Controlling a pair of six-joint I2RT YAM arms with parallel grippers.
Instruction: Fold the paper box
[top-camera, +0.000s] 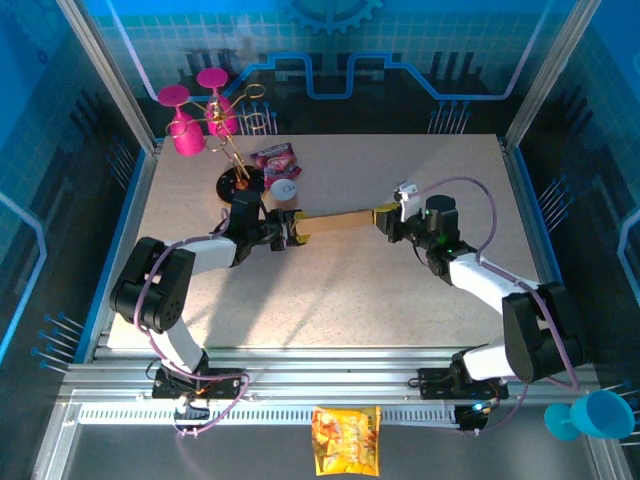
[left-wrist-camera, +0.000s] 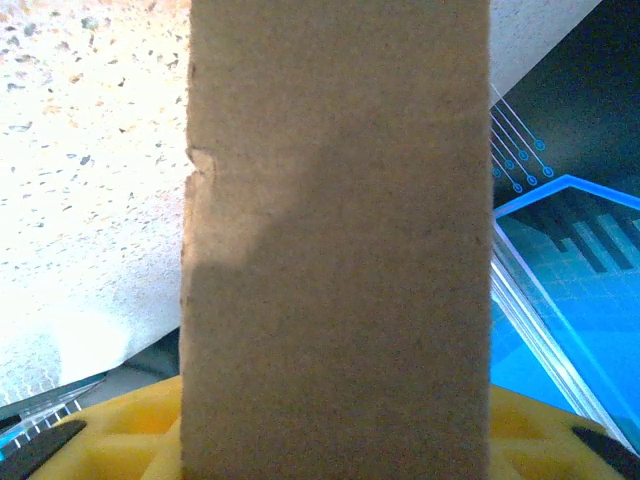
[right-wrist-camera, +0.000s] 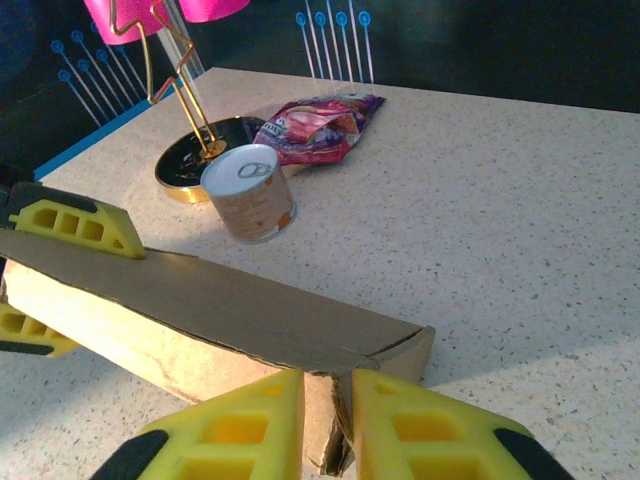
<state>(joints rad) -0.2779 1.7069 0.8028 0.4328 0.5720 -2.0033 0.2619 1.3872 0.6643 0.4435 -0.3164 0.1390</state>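
Observation:
The paper box (top-camera: 340, 222) is a long, flat brown cardboard shape held a little above the middle of the table, stretched between both grippers. My left gripper (top-camera: 297, 228) is shut on its left end. In the left wrist view the cardboard (left-wrist-camera: 335, 250) covers the jaws, and yellow fingers (left-wrist-camera: 110, 430) show at the bottom. My right gripper (top-camera: 385, 218) is closing on the right end. In the right wrist view the box (right-wrist-camera: 220, 300) runs off to the left, and its folded end flap sits between my right gripper's closing fingers.
Behind the box stand a small can (top-camera: 284, 190), a purple snack packet (top-camera: 273, 157) and a gold stand on a black base (top-camera: 240, 183) with pink cups (top-camera: 197, 115). An orange snack packet (top-camera: 346, 438) lies on the front rail. A blue cup (top-camera: 592, 415) is at bottom right.

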